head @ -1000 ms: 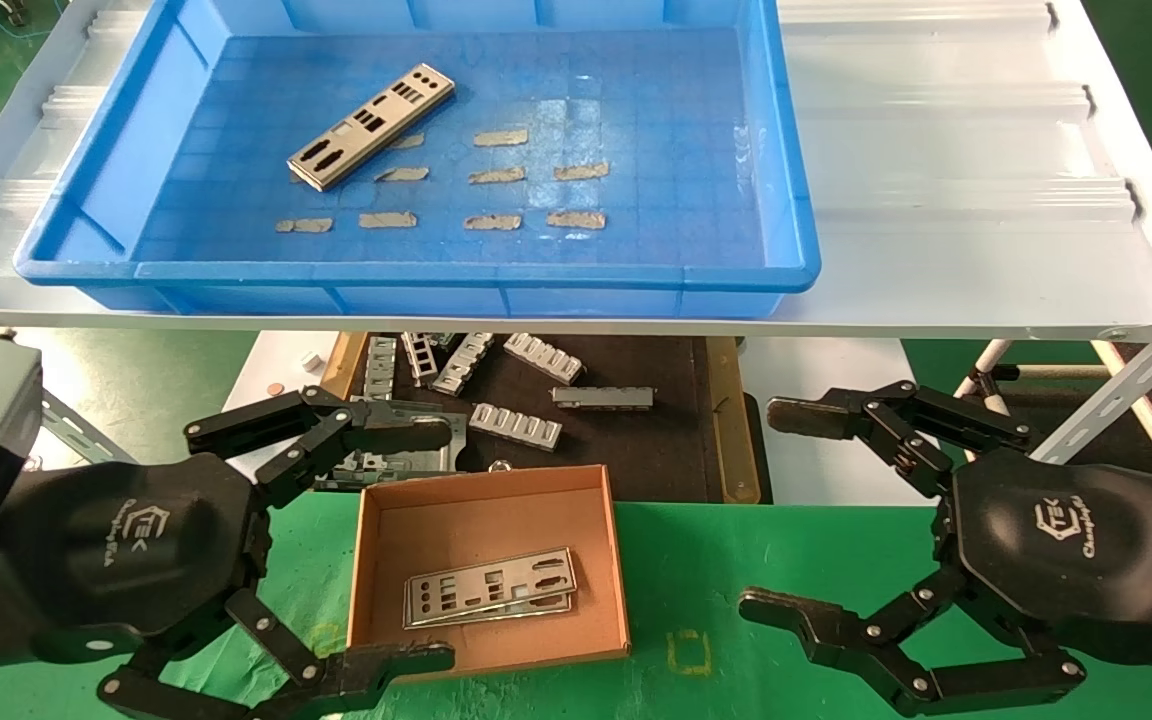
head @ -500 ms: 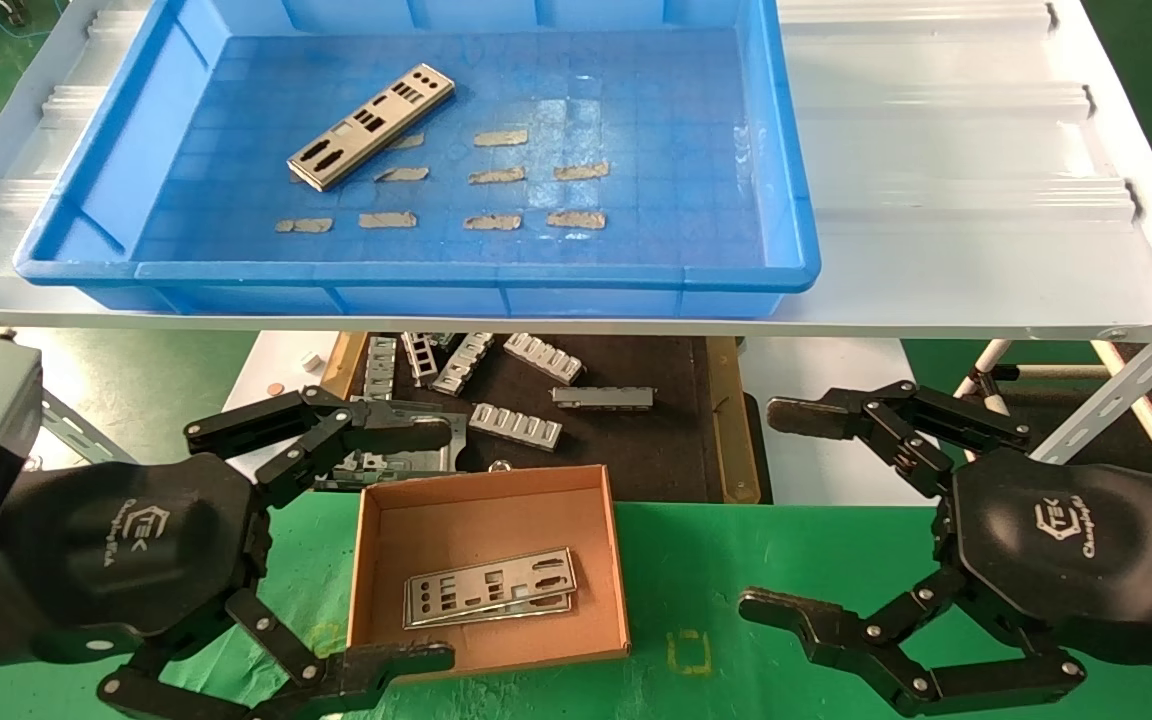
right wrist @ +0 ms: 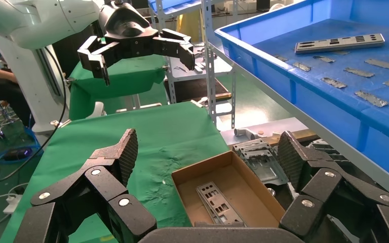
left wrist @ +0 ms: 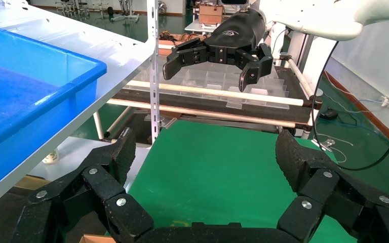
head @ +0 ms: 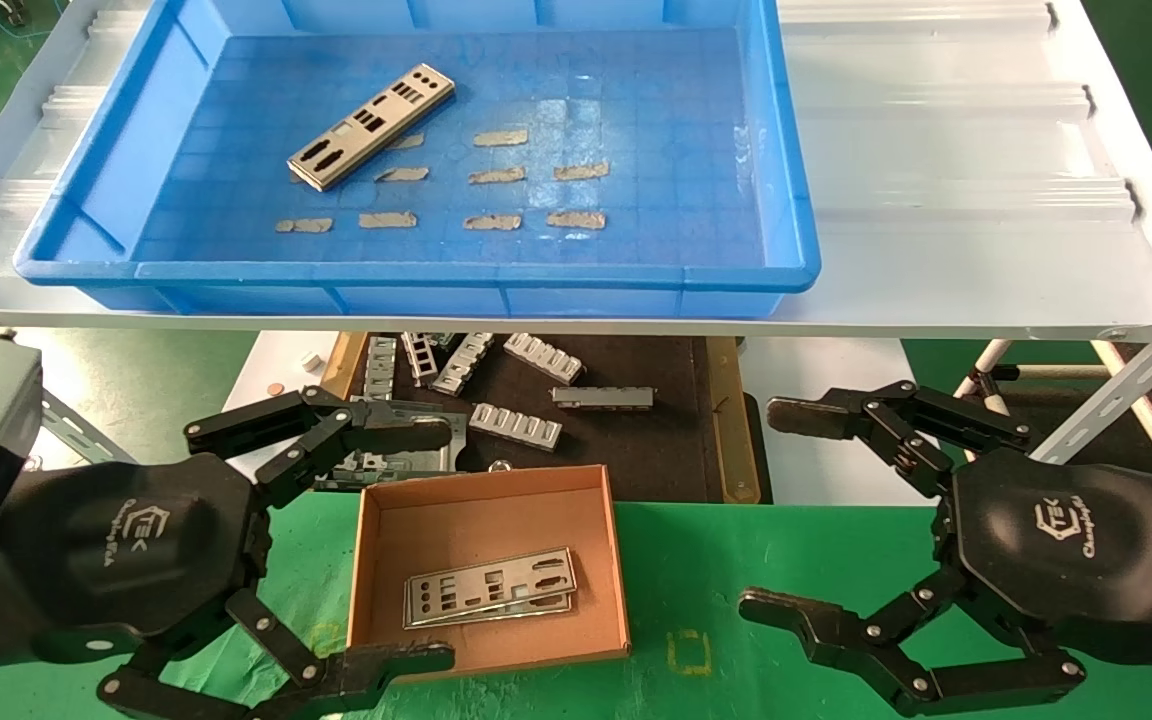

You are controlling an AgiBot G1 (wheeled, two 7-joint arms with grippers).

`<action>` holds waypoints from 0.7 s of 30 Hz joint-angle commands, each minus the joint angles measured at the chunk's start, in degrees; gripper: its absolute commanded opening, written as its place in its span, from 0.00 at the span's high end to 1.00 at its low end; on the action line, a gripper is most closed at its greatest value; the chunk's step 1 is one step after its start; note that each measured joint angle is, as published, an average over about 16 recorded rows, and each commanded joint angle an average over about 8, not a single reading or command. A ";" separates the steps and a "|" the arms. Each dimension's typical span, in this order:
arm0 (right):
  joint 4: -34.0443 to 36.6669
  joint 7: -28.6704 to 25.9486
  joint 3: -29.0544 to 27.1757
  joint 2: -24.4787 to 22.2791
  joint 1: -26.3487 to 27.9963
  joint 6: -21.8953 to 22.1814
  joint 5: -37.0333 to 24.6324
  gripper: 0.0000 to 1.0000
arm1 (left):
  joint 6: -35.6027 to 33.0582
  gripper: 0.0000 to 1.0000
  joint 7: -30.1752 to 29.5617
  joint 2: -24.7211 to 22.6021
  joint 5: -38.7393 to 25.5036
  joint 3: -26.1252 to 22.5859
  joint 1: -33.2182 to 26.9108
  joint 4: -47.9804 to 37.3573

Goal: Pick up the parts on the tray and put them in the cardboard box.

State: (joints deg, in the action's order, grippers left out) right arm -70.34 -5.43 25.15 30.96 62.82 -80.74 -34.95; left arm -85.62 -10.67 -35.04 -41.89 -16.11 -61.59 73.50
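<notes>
Part: one thin silver punched metal plate (head: 372, 126) lies diagonally at the far left of the big blue plastic tray (head: 786, 180).
Box: the small brown cardboard box (head: 489, 505) near the robot holds plates.
Tools: left tool (head: 336, 545) and right tool (head: 816, 520) are released, empty.
Advice: reach with the left; grip across the plate's narrow width.

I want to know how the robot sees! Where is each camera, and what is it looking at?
Head view: up on the head, looking down at the tray, the cardboard box and both open grippers, left gripper and right gripper.
Left wrist view: on the left arm, facing across the green table to the right gripper.
Right wrist view: on the right arm, facing the box and the left gripper.
Head and right wrist views share the box and tray.
</notes>
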 commanded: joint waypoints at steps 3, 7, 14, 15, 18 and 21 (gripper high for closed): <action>0.00 0.00 0.00 0.00 0.00 0.00 0.00 0.00 | 0.00 0.00 0.00 0.00 0.00 0.00 0.00 0.00; 0.00 0.00 0.00 0.00 0.00 0.00 0.00 0.00 | 0.00 0.00 0.00 0.00 0.00 0.00 0.00 0.00; 0.00 0.00 0.00 0.00 0.00 0.00 0.00 0.00 | 0.00 0.00 0.00 0.00 0.00 0.00 0.00 0.00; 0.00 0.00 0.00 0.00 0.00 0.00 0.00 0.00 | 0.00 0.00 0.00 0.00 0.00 0.00 0.00 0.00; 0.00 0.00 0.00 0.00 0.00 0.00 0.00 0.00 | 0.00 0.00 0.00 0.00 0.00 0.00 0.00 0.00; 0.00 0.00 0.00 0.00 0.00 0.00 0.00 0.00 | 0.00 0.00 0.00 0.00 0.00 0.00 0.00 0.00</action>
State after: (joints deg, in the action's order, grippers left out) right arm -70.34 -5.43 25.15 30.96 62.82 -80.74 -34.95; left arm -85.62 -10.67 -35.05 -41.89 -16.11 -61.59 73.50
